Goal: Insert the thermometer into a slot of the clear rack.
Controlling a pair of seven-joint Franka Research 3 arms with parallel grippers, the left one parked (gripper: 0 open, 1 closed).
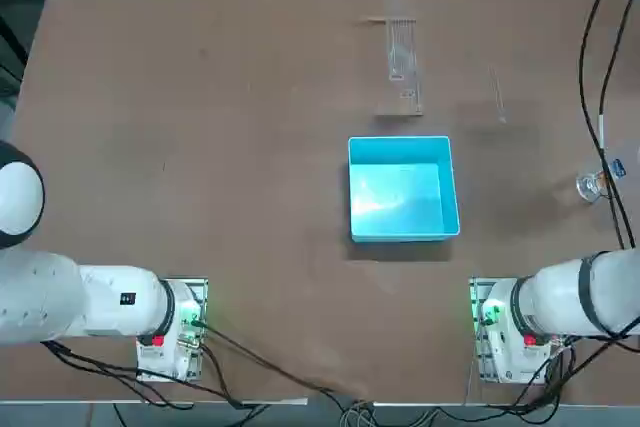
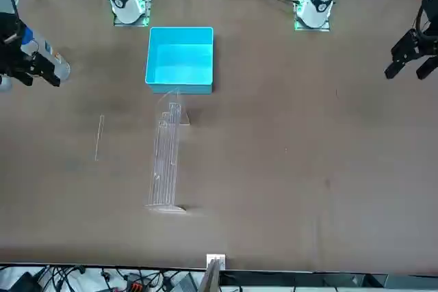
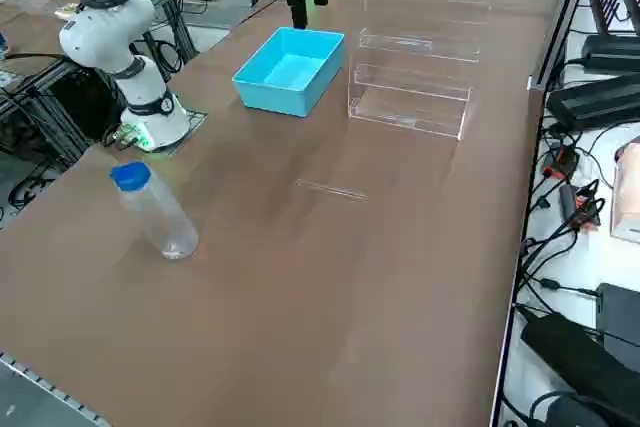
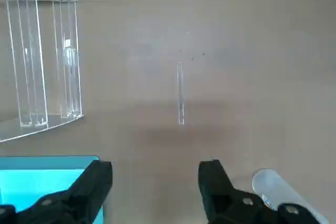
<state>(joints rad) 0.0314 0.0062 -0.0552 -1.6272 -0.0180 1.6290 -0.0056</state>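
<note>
The thermometer (image 4: 180, 93) is a thin clear glass rod lying flat on the brown table, also seen in the top view (image 1: 497, 97), front view (image 2: 100, 138) and right side view (image 3: 332, 190). The clear rack (image 1: 402, 57) stands a short way to the robot's left of the rod (image 2: 166, 158) (image 3: 412, 87) (image 4: 42, 61). My right gripper (image 4: 156, 182) hangs open above the table, well short of the rod, with nothing between its fingers. Its black hand (image 2: 15, 63) shows at the left edge of the front view.
A blue square bin (image 1: 402, 187) sits near the table's middle, just on the robot's side of the rack (image 4: 47, 174). A clear bottle with a blue cap (image 3: 155, 212) stands near the right table edge (image 1: 592, 185), close beside the gripper (image 4: 273, 184).
</note>
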